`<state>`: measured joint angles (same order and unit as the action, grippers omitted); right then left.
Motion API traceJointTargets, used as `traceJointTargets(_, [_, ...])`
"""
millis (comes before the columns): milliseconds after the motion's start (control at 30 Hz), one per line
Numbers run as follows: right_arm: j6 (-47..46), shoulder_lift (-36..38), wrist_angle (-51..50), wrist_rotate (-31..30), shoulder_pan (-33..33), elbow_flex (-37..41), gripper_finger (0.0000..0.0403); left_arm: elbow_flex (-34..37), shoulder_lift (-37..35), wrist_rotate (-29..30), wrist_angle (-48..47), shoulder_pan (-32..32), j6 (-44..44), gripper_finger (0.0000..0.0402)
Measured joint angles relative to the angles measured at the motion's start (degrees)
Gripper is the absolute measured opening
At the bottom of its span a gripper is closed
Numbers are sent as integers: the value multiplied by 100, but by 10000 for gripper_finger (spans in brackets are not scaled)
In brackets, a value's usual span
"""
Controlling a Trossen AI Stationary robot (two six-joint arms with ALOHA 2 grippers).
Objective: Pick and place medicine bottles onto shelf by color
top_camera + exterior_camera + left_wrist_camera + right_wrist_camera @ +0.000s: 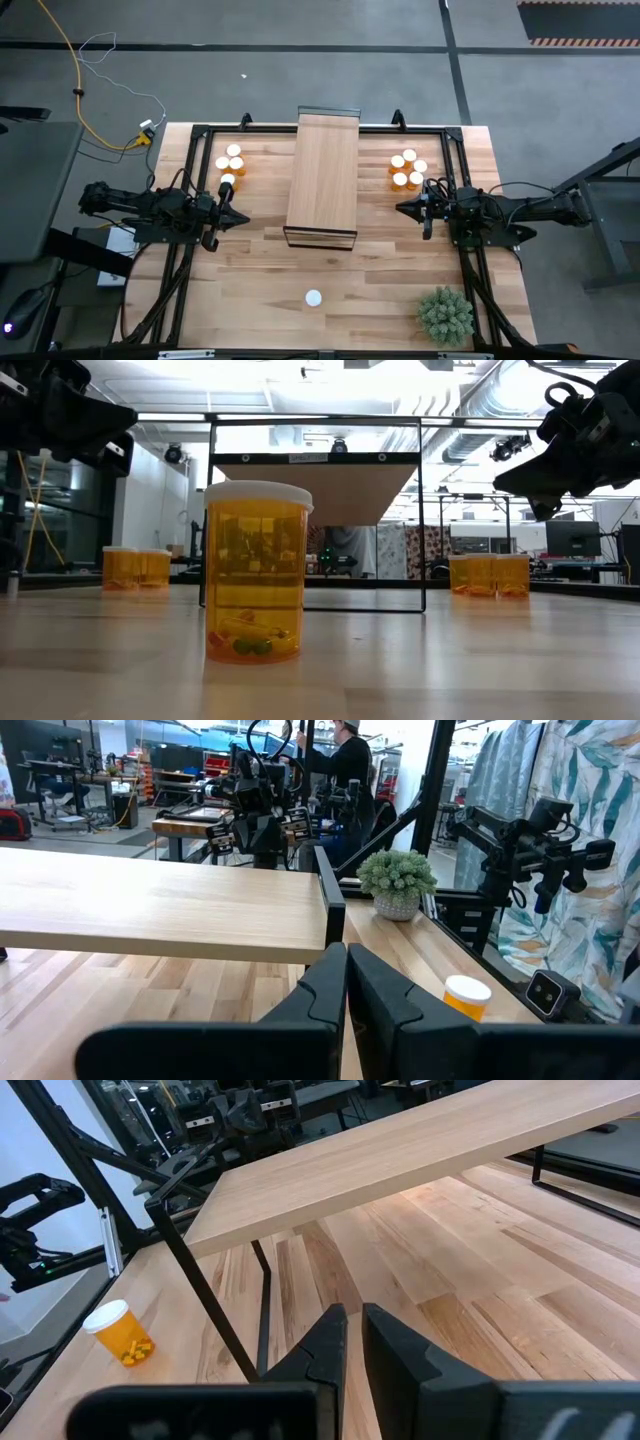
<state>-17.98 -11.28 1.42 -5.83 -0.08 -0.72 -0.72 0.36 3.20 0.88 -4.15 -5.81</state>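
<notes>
The shelf (322, 180) is a light-wood board on a thin dark frame, standing mid-table. Orange medicine bottles with white caps stand upright in two clusters, one left of the shelf (230, 165) and one right of it (408, 171). A lone bottle (314, 297) stands near the table's near edge, large in the low view (256, 572). My left gripper (243, 217) hovers shut left of the shelf's near end, just nearer than the left cluster. My right gripper (402, 209) hovers shut right of the shelf, just nearer than the right cluster. Both point at the shelf.
A small green potted plant (444, 315) sits at the table's near right corner. Dark frame bars run along the table's left, right and far sides. Bare tabletop lies between the shelf and the lone bottle. A person (345, 760) stands in the room beyond.
</notes>
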Motion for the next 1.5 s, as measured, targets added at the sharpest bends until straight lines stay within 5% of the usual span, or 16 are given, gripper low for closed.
traceJointTargets(267, [0, 0, -1, -1, 0, 0, 28, 5, 3, 131, 815, 1, -271, 3])
traceJointTargets(433, [0, -1, 0, 1, 1, 1, 28, 3, 41, 1237, 2042, -1, -551, 3])
traceJointTargets(533, [0, 0, 1, 0, 1, 0, 28, 1, 141, 1869, 2116, 3, -491, 3])
traceJointTargets(667, [0, 0, -1, 0, 1, 0, 28, -231, 487, 1980, 1801, 3, -513, 3])
traceJointTargets(867, [0, 1, -4, 1, 0, -1, 28, -1292, 1513, 2230, 514, 1, -561, 3])
traceJointTargets(1100, [0, 1, -6, 0, 2, 1, 28, -3026, 2853, 3100, -2182, 198, -1161, 32])
traceJointTargets(1333, [1, 1, -8, 1, 2, -1, 28, -3999, 3926, 3208, -4344, 945, -2011, 115])
traceJointTargets(1500, [0, 1, -10, 1, 0, -1, 28, -4135, 4495, 2723, -5123, 1702, -2375, 191])
